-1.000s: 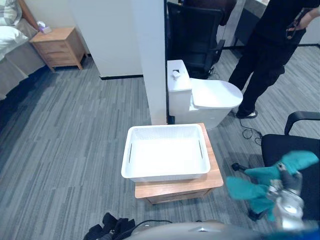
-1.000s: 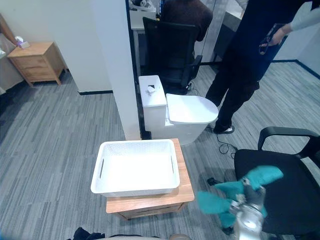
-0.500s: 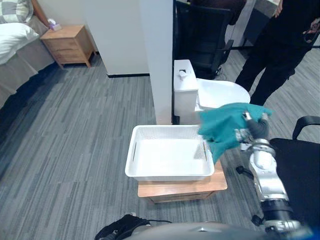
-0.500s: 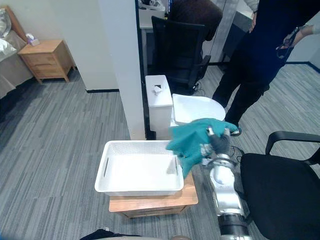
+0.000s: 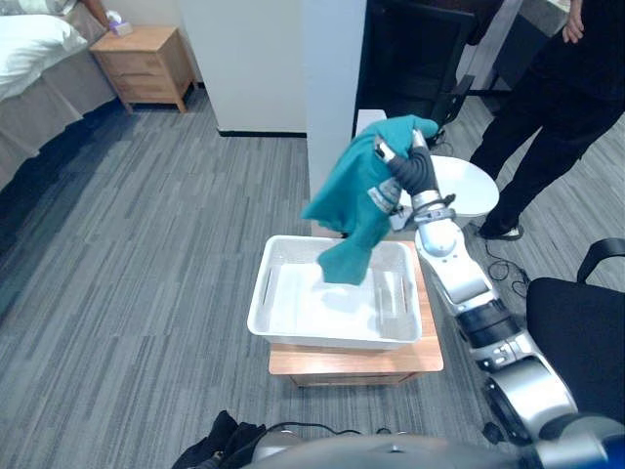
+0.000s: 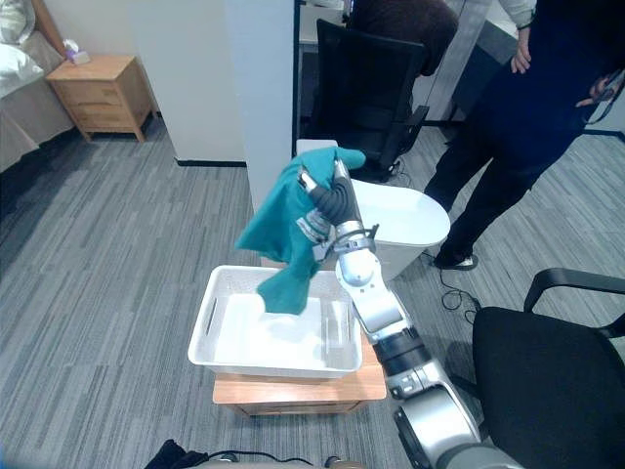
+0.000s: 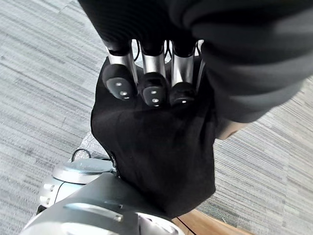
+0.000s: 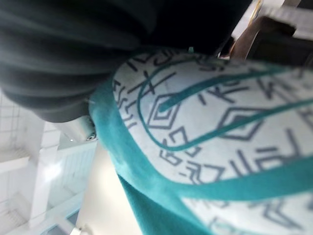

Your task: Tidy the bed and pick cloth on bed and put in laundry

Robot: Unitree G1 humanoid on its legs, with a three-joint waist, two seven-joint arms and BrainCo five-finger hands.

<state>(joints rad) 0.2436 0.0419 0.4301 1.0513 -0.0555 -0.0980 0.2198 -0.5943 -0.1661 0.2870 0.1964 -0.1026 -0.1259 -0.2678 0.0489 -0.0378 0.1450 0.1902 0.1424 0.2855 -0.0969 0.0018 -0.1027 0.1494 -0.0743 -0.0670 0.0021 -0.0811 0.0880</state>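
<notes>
Right hand (image 5: 408, 178) is clamped on teal cloth (image 5: 354, 200), which hangs over white basket (image 5: 262, 296) on wooden stand (image 5: 352, 362). Toilet (image 5: 467, 191) stands close behind.

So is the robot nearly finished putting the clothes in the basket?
Nearly. Done: the teal cloth is away from the bed and over at the white basket. In hand: the right hand grips it so it hangs above the basket, which looks empty inside. The left hand, held low, clutches a black cloth. Left to do: let both drop in.
</notes>
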